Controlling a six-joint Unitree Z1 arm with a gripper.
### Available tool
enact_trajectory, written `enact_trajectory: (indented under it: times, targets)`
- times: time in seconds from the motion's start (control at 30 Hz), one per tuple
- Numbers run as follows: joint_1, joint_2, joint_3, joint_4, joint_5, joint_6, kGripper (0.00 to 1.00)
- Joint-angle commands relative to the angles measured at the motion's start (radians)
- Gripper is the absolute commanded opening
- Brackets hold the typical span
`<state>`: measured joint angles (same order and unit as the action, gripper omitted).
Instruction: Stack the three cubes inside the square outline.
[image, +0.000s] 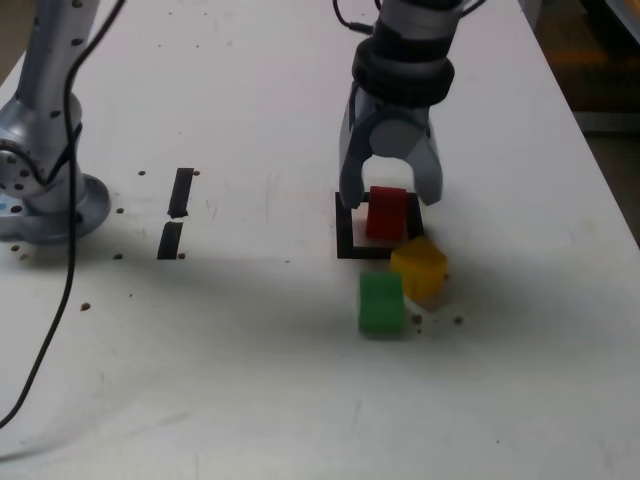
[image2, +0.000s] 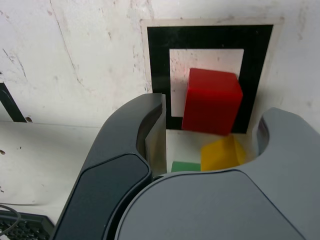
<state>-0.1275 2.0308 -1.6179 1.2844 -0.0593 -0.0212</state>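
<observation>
**a:** so where's it at? looks like the tool (image: 391, 196) is hanging right over the square outline (image: 349, 246), pointing down at the worktop (image: 260, 350).

**b:** yeah. the jaws stand apart, one on either side of the red cube (image: 386, 213), and in the wrist view there's clear daylight between the cube and each jaw, so nothing is clamped. i'd read it as the red one sitting on its own in the frame.

**a:** is it properly inside though?

**b:** sort of. from the wrist view the red cube (image2: 212, 101) covers part of the white middle but hangs over the black border (image2: 159, 75) on one side. so it's off centre, not square in the hole. probably good enough as a base, but a wonky base makes the next layers fussier.

**a:** and the other two?

**b:** both outside the frame, in the exterior view. yellow cube (image: 420, 268) is at about 5 o'clock from the red one, just beside the outline's corner. green cube (image: 381, 303) is at roughly 6 o'clock, right next to the yellow, can't tell if they touch.

**a:** so one of three down.

**b:** that's my guess. they're parked close, so a short hop to grab either. yellow being so near the frame is the thing i'd watch, a jaw could nudge it or the red coming down.
</observation>
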Motion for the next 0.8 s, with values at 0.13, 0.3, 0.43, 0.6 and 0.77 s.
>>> enact_trajectory:
  times: [0.13, 0.3, 0.43, 0.6, 0.77]
  targets:
    - [-0.052, -0.056, -0.008, -0.042, 0.012, -0.021, 0.97]
    - [-0.094, -0.072, 0.018, -0.104, -0.016, -0.079, 1.00]
    - [-0.132, -0.056, 0.016, -0.138, -0.027, -0.104, 1.00]
    - [-0.171, -0.018, 0.008, -0.142, -0.008, -0.106, 1.00]
    - [-0.191, -0.004, 0.015, -0.115, 0.030, -0.097, 0.99]
